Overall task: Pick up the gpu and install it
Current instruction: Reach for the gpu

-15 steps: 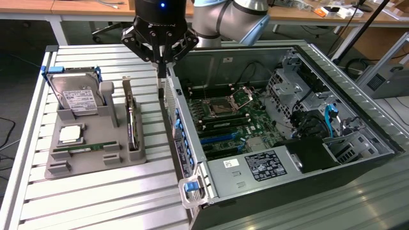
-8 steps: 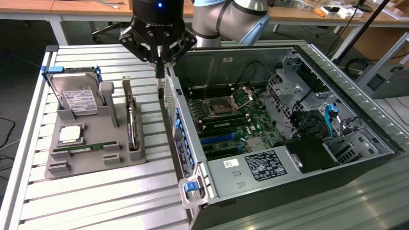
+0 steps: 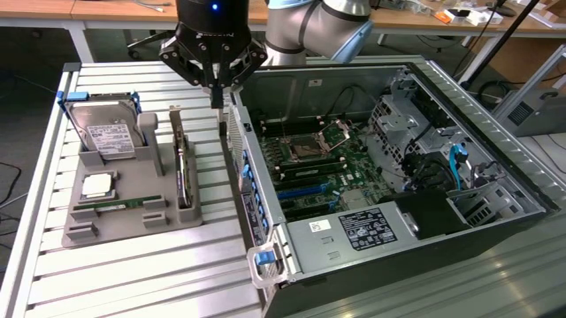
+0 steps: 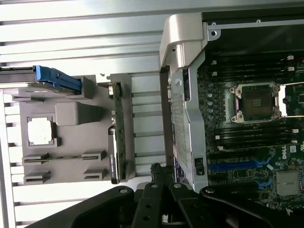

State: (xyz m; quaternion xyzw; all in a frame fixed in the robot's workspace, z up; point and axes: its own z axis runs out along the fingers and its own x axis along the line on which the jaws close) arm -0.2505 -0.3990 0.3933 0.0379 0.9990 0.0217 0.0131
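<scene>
The gripper (image 3: 216,99) is seen in the upper middle of the exterior view, its dark fingers pressed together and pointed downward, with nothing clamped between them. The tips are placed over the strip of ribbed table (image 3: 132,278) between the grey holder (image 3: 132,225) and the near wall of the open computer case (image 3: 252,192), close to that wall; whether it is touched cannot be told. The gpu (image 3: 182,169) is found in the holder, left of centre in the frame. It is stood on its long edge in a slot along the holder's side nearest the case, apart from the gripper and lower in the frame. In the wrist view the closed gripper (image 4: 159,173) is seen at the bottom, near the case wall, and the gpu (image 4: 118,123) is shown edge-on in its slot, green board beside a dark strip. In the holder, towards the exterior view's left, a hard drive (image 3: 106,132) in a blue frame is propped upright, and a square processor (image 3: 95,187) and a narrow green memory stick (image 3: 119,204) are laid below it. The case is laid on its side with its panel off, so the motherboard (image 3: 327,165) is exposed, with blue slots (image 3: 305,192) at its centre.
</scene>
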